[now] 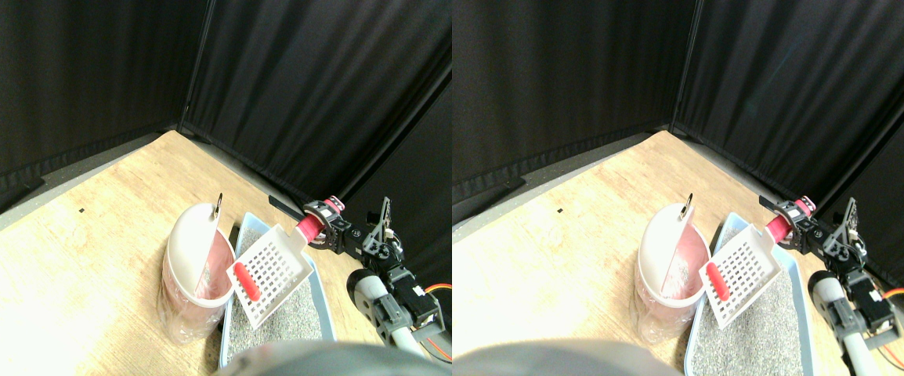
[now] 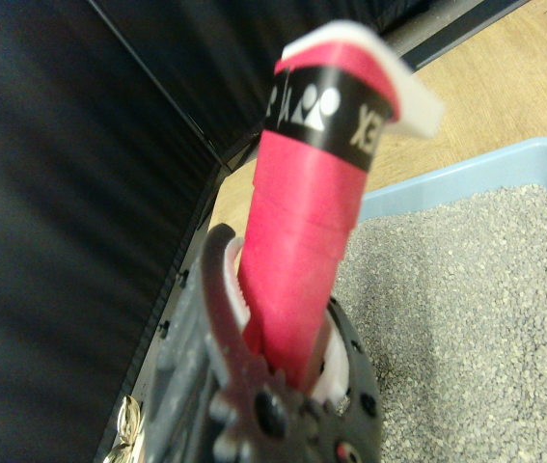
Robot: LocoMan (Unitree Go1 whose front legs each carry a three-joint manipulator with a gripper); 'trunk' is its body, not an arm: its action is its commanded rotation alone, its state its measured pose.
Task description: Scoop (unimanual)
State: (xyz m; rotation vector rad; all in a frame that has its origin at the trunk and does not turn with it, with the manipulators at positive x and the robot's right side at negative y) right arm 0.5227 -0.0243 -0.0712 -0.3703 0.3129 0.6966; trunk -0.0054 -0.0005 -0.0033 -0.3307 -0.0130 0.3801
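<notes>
A white slotted scoop [image 1: 273,270] is lifted above the blue litter tray [image 1: 247,229] and tilts down toward the bin [image 1: 192,274]. A small red cylinder [image 1: 242,281] lies at the scoop's low front edge, right by the bin's rim. My right gripper [image 1: 322,225] is shut on the scoop's red-wrapped handle [image 1: 309,228]. In the wrist view the handle [image 2: 302,241] fills the middle, with the dark jaws of the gripper [image 2: 287,333] curving round it on both sides. Grey litter [image 2: 466,318] spreads beyond it.
The bin has a white swing lid and a pink liner, and it stands on the wooden floor [image 1: 92,243] touching the tray's left side. Grey litter [image 1: 295,321] fills the tray. Black curtains [image 1: 303,86] close off the back and right.
</notes>
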